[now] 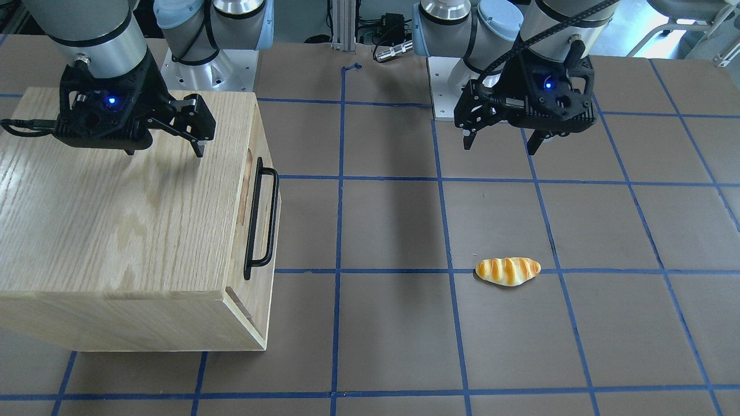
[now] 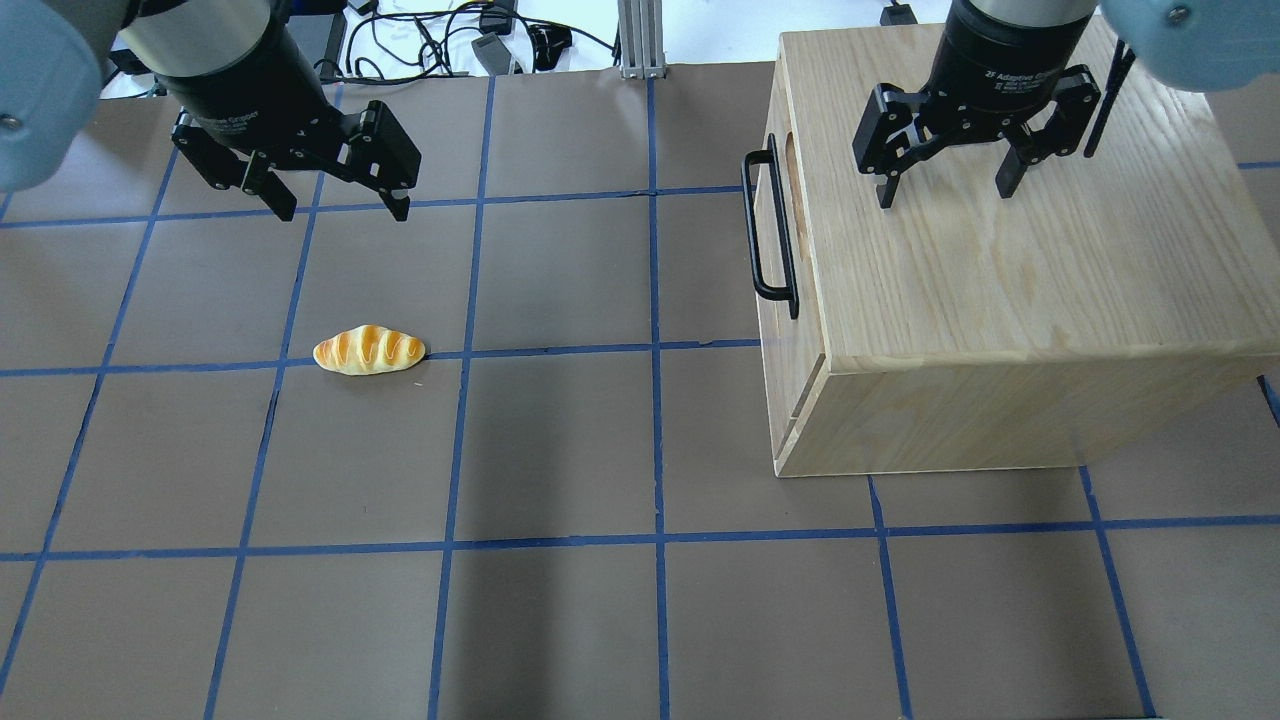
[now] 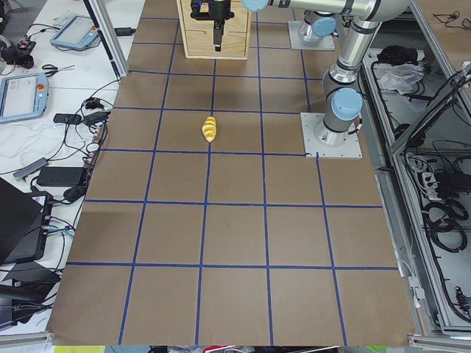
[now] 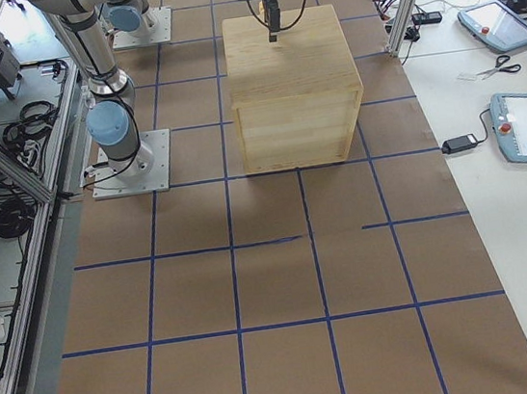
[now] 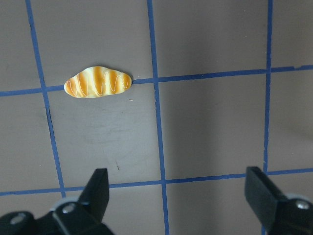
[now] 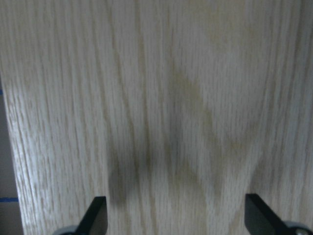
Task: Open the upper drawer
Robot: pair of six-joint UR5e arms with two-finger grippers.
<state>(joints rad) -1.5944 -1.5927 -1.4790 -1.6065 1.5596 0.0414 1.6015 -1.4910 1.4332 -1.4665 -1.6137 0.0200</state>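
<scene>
Layout. The cabinet (image 2: 1000, 290) stands on the tabletop (image 2: 560, 450), directly beneath the right end effector (image 2: 945, 195), which hangs over the cabinet's top without touching it. The upper drawer (image 1: 247, 199) sits in the cabinet face turned toward the left end effector (image 2: 343, 212), with its handle (image 2: 752, 225) mounted on that face. A bread roll (image 2: 368, 350) lies on the tabletop below the left end effector, apart from it and well apart from the cabinet.

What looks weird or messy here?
Only the bread roll: it lies all alone on the table, far from the wooden cabinet. Nothing is spilled or broken. The upper drawer looks shut, and its black handle sits straight.
</scene>
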